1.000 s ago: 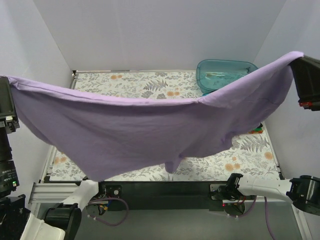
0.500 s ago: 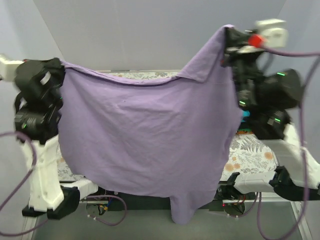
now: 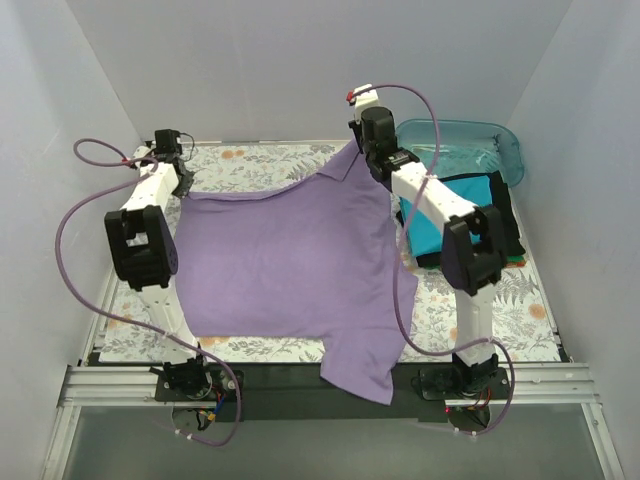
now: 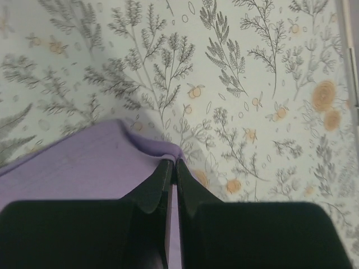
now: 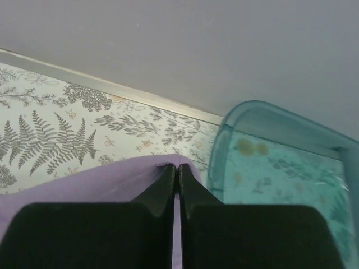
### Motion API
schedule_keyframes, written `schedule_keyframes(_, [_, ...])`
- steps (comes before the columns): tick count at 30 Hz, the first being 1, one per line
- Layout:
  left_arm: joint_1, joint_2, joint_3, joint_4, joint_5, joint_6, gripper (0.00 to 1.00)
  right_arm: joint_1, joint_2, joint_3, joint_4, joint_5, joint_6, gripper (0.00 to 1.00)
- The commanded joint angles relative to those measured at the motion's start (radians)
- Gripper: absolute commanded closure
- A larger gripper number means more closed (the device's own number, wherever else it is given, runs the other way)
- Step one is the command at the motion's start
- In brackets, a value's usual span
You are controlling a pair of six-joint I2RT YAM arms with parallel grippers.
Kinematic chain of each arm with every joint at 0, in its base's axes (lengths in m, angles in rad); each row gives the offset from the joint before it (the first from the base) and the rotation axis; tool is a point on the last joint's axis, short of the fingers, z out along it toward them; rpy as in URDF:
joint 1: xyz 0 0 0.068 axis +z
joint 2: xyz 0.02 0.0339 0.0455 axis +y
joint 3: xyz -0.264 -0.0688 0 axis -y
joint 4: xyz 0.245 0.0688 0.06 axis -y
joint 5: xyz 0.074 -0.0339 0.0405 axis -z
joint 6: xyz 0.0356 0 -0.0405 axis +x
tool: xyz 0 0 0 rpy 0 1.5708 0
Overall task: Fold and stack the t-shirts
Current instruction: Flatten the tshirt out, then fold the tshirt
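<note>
The lavender-purple t-shirt lies spread over the floral table, its near end hanging over the front edge. My left gripper is shut on its far-left corner, low over the table. My right gripper is shut on its far-right corner, held slightly higher. A stack of folded t-shirts, teal over black with orange-red showing underneath, sits at the right of the table beneath the right arm.
A clear teal plastic tub stands at the back right corner, and it also shows in the right wrist view close beside the gripper. White walls enclose the table on three sides.
Both arms swung from high near the camera to the far side of the table and lowered, carrying the shirt so that it now lies spread flat. Both grippers keep their hold.
</note>
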Motion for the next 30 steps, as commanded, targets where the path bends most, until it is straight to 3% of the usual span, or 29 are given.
schedule_keyframes(1, [0.001,0.076,0.155,0.124,-0.010,0.059,1.00,-0.043,0.161,0.195,0.092,-0.124,0.063,0.99])
schedule_keyframes(4, [0.001,0.197,0.256,0.155,-0.017,0.134,1.00,-0.066,0.281,0.296,0.090,-0.158,0.067,0.99])
schedule_keyframes(5, [0.000,0.288,0.360,0.132,0.000,0.163,1.00,-0.086,0.336,0.329,0.089,-0.180,0.099,0.99])
schedule_keyframes(10, [0.000,0.300,0.370,0.121,0.000,0.154,1.00,-0.100,0.282,0.262,0.089,-0.196,0.118,0.99])
schedule_keyframes(15, [0.001,0.202,0.237,0.118,0.005,0.125,1.00,-0.100,0.147,0.108,0.026,-0.237,0.133,0.99])
schedule_keyframes(16, [0.000,0.180,0.201,0.122,0.008,0.124,1.00,-0.100,0.101,0.091,-0.029,-0.242,0.144,0.99])
schedule_keyframes(17, [0.001,0.083,0.074,0.136,-0.003,0.108,1.00,-0.100,0.043,0.039,-0.146,-0.244,0.173,0.99])
schedule_keyframes(20, [0.001,0.018,-0.016,0.141,-0.001,0.099,1.00,-0.101,-0.048,-0.031,-0.245,-0.271,0.196,0.99])
schedule_keyframes(30, [0.009,-0.198,-0.256,0.103,-0.041,0.084,1.00,-0.100,-0.335,-0.351,-0.387,-0.317,0.322,0.99])
